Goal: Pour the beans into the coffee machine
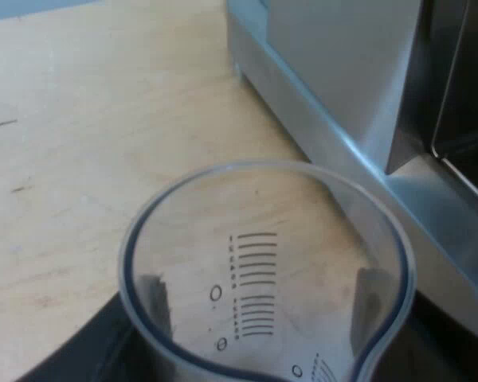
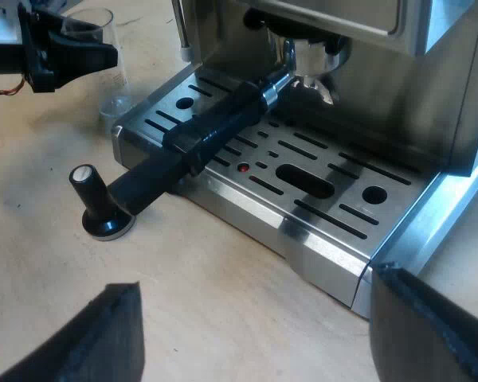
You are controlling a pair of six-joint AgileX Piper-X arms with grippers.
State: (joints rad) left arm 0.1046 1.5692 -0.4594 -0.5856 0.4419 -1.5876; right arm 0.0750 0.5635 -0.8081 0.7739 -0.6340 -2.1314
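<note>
1. Left wrist view, looking down into the measuring glass [image 1: 263, 270]: it sits just beside the espresso machine [image 1: 342, 87], off the machine's side wall, mouth up and long axis upright. It looks empty to us (the wood of the table [image 1: 72, 159] and the printed scale show straight through it).
2. Our left gripper [image 1: 261, 301] has the glass. Its two fingers [image 1: 153, 298] press on opposite sides of the wall, closed only as far as the glass allows, and hold nothing else.
3. From the right wrist view, the glass is off the corner of the machine's drip tray [image 2: 303, 187]. Its foot is at or just above the table; we cannot tell which.
4. The relation that matters, as we judge it: the glass looks empty, so the target lies downward from the glass, on the table beside the machine's body. The glass must be set down upright beside the machine, then let go.
5. The left arm is much the nearer, being the one that grips the glass. Our right gripper [image 2: 255, 322] hangs at the machine's front, well apart from the glass, fingers spread wide and empty.
6. Also at the machine's front, the holder [image 2: 280, 79] is locked in with its dark handle [image 2: 199, 139] reaching out over the tray. A tamper [image 2: 102, 208] stands on the table just beside the handle's end.
</note>
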